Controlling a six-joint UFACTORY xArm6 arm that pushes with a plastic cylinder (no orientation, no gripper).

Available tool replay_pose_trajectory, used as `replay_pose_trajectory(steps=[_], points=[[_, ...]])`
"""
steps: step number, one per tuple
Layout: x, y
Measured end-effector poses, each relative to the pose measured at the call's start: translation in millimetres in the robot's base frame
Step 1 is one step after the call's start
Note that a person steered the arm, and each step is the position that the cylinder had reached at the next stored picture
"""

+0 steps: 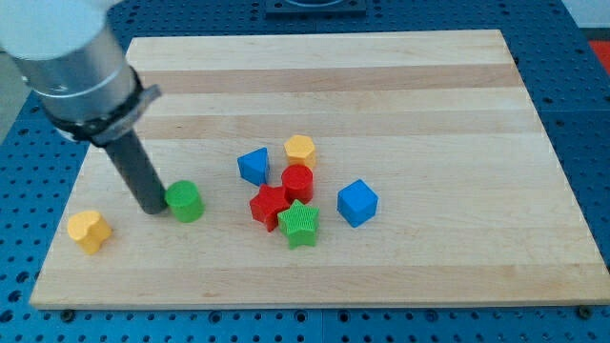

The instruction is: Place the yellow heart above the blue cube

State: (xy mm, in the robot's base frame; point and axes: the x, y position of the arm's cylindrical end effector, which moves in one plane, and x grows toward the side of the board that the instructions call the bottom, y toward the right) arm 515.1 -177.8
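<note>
tip point(154, 209): touching green cylinder point(184, 201), at its 9 o'clock
claw: rod only, no jaws to read
yellow heart point(89, 231): surface point(429, 86) lower-left corner, 8 o'clock of tip
blue cube point(357, 202): well apart, view's right
green star point(300, 223): partly covers red star point(266, 204)

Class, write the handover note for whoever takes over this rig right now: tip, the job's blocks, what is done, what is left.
My tip rests on the board against the left side of the green cylinder, right of and a bit above the yellow heart.
The yellow heart sits near the board's bottom-left corner.
The blue cube lies right of the central cluster.
Done: nothing visible; the heart is far left of the cube.
Left: push the heart across to just above the cube.
</note>
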Motion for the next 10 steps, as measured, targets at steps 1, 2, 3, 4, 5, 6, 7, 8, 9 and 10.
replay_pose_trajectory(steps=[1, 2, 3, 4, 5, 6, 7, 8, 9, 10], points=[[20, 26], [31, 33], [27, 41], [24, 41], [68, 21], [98, -55], [67, -102], [37, -74], [-1, -49], [-52, -21]])
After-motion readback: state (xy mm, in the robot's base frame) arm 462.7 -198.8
